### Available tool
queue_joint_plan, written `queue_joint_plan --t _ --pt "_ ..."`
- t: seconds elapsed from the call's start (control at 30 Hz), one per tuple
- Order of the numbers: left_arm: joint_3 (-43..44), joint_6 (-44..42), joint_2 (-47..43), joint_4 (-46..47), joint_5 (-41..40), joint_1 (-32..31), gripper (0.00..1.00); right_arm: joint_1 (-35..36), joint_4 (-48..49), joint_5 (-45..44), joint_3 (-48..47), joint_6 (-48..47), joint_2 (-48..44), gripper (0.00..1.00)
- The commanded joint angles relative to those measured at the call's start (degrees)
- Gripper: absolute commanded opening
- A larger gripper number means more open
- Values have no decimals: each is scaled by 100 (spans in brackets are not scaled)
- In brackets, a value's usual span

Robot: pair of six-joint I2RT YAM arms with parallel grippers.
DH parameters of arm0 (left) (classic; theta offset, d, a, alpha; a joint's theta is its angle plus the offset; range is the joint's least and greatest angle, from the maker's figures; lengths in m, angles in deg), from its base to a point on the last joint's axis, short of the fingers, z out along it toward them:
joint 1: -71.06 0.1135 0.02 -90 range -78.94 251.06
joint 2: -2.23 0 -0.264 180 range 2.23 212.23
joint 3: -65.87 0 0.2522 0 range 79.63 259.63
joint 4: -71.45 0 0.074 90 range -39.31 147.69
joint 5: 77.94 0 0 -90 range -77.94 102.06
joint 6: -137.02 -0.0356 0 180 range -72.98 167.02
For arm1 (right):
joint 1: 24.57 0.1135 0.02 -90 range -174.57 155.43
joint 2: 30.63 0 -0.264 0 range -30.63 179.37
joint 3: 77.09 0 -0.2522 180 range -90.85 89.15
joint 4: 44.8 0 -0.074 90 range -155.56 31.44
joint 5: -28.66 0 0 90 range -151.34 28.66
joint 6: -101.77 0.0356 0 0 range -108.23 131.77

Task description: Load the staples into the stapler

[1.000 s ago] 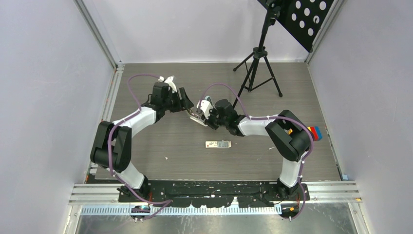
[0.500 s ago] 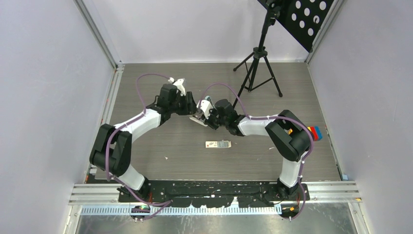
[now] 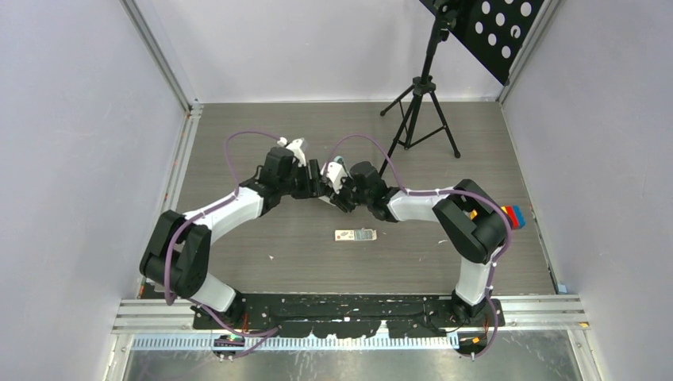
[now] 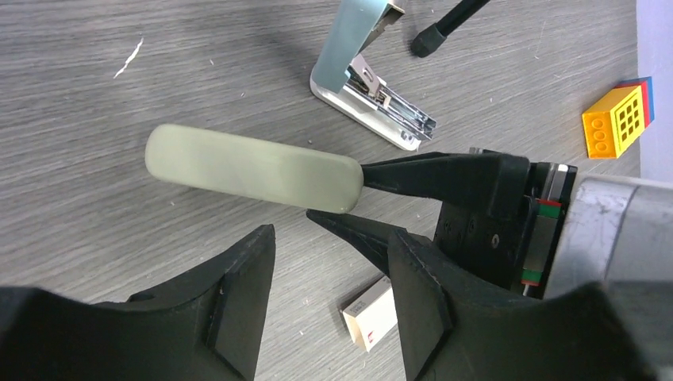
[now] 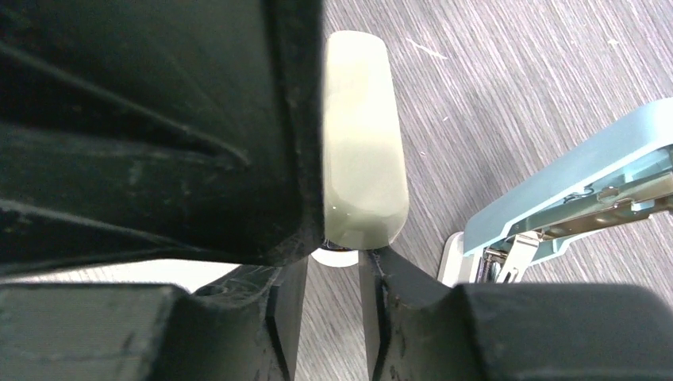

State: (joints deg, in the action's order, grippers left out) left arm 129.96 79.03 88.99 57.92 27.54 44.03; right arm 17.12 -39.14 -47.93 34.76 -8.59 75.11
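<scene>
A pale green stapler [image 4: 254,168] stands on the table, the fingertips of my right gripper [image 4: 361,198] parted at its end; it also shows in the right wrist view [image 5: 361,143], ahead of the right gripper [image 5: 337,258]. A blue-grey stapler [image 4: 357,71] lies swung open on the table beyond it and shows in the right wrist view [image 5: 571,198]. The small white staples box [image 4: 371,313] with a red mark lies on the table [image 3: 355,235]. My left gripper [image 4: 332,238] is open and empty, just short of the green stapler. In the top view both grippers meet [image 3: 321,189].
A black tripod [image 3: 419,111] stands at the back right, one foot [image 4: 432,36] near the blue stapler. A coloured toy brick [image 3: 516,216] sits at the right edge and shows in the left wrist view [image 4: 623,119]. Walls enclose the grey wood-grain table [image 3: 262,238].
My left arm has swung right, bringing its open gripper up to the right gripper and the green stapler. The right arm and the staples box have not moved.
</scene>
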Motion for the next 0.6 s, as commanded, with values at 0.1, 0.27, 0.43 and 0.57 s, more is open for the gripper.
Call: queue_joint_plan --t 0.1,0.27,0.43,0.57 --pt "-62 -262 -1038 -192 -533 -53 62 85 -523 -164 -39 605 -566 41" --pt "-106 -869 -2010 -866 -1285 154 74 85 -1370 -215 -182 1286 -955 45" --pt "-152 -1746 -3029 -1494 -2147 215 90 85 -2812 -557 -847 1545 -1189 46" --pt "-176 -2503 -3704 -1786 -2499 224 96 85 -4105 -690 -1780 1520 -904 47"
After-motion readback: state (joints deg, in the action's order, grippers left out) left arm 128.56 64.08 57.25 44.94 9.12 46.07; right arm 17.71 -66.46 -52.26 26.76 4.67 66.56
